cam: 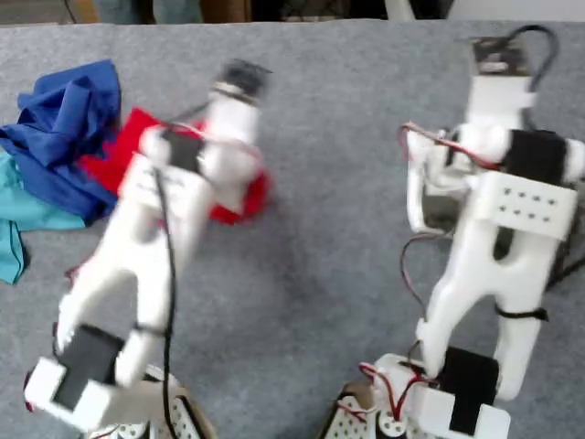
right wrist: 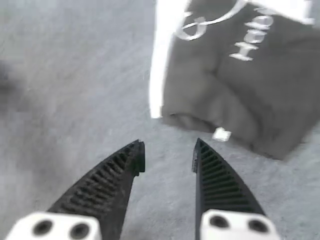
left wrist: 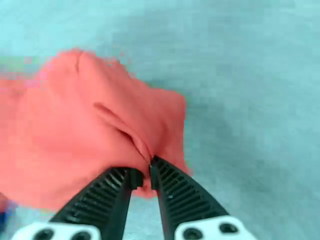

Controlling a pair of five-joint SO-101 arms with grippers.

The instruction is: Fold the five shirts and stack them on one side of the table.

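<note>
Red shirt (left wrist: 90, 130) — fold pinched in closed left gripper (left wrist: 147, 172)
At 10 o'clock on the table (cam: 347, 110), beside blue shirt (cam: 69, 128) and teal shirt (cam: 27, 215); right gripper (right wrist: 168, 155) parted, empty — near grey shirt (right wrist: 240, 85).

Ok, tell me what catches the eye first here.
The red shirt stands out most, bunched on the gray table and pinched by the left gripper. Next to it, at the table's edge, a blue shirt and a teal shirt lie crumpled together. The right gripper hangs open just short of a gray shirt with white print.
</note>
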